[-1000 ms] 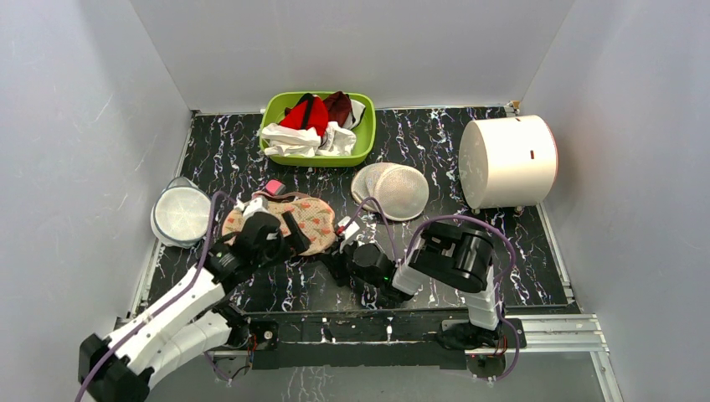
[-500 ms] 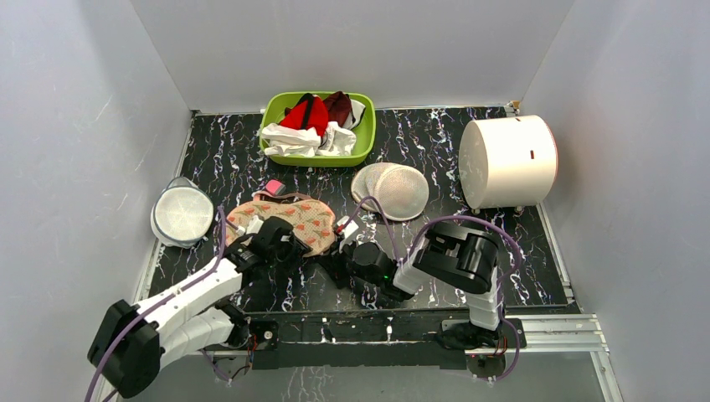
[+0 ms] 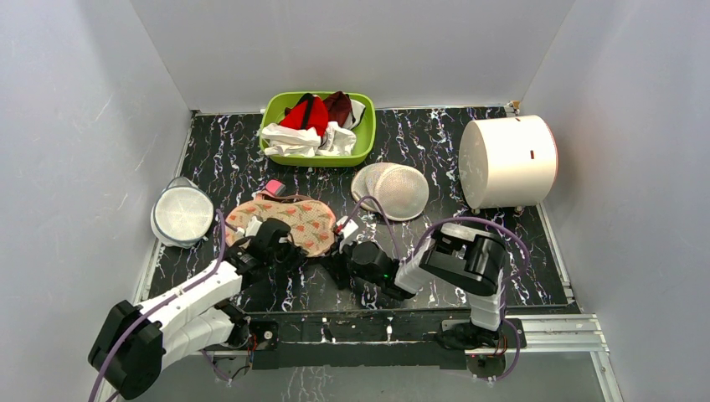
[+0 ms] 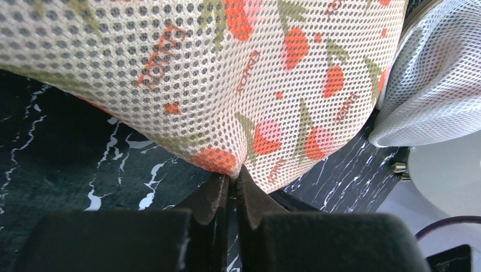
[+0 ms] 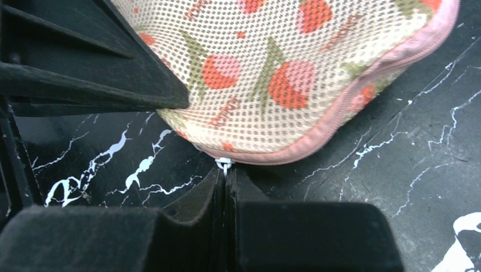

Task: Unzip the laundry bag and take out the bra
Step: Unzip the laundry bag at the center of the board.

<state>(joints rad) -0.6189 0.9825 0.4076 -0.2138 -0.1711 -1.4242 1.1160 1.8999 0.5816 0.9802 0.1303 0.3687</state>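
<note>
Peach, peanut-shaped floral mesh laundry bag (image 3: 293, 219): it lies flat on the black marbled table (image 3: 419, 142) between your arms, pink zipper unopened, and the black bra is not in view, presumably inside. Your left gripper (image 4: 234, 180), which slid to the bag's near edge in the last second, pinches its fabric. Your right gripper (image 5: 226, 177), barely moved, clamps the small metal zipper pull (image 5: 224, 164), so you have anchor and pull secured and unzipping can start.

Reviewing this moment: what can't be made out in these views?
Bra: unseen in every view; the laundry bag's fabric would cover it.
Zipper pull: right wrist view, mostly pinched between the right fingers.
How far it's unzipped: top view too small; right wrist view crops the pink edging.
</note>
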